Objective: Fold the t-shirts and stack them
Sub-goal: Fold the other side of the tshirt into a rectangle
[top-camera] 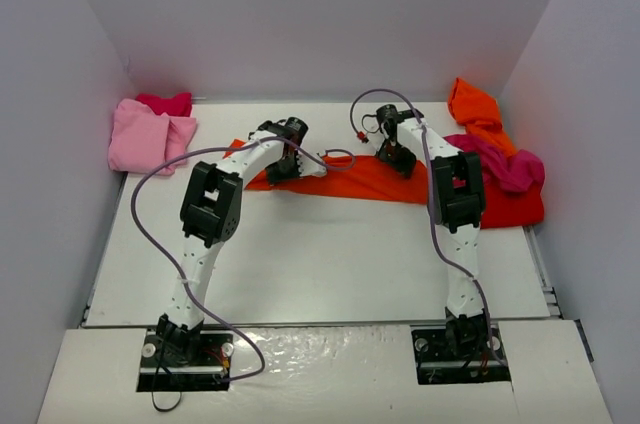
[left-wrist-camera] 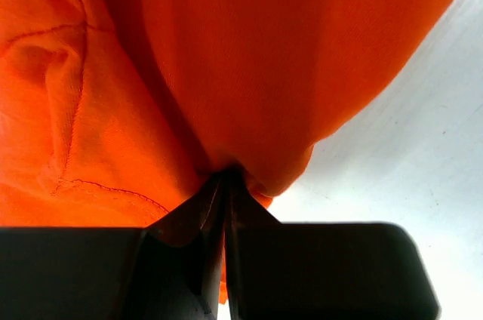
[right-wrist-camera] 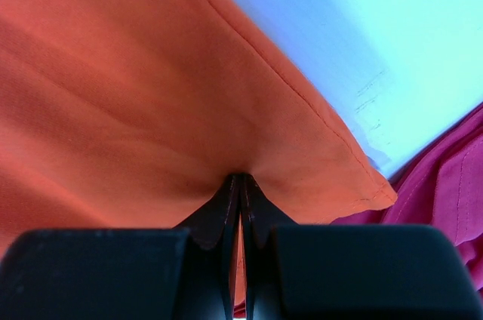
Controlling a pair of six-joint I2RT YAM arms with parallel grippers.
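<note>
orange t-shirt between clamped fingers

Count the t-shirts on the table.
6 visible: light pink cloth t-shirt and deep pink t-shirt, far left; orange t-shirt stretched across mid-table; bright orange t-shirt, magenta t-shirt and red t-shirt heaped right. Others may lie hidden.

Both arms reach forward from their bases with elbows raised. The left arm arcs inward, the right arm also bends inward. Left tool and right tool point down, jaws pressed together, each pinching the orange t-shirt.
</note>
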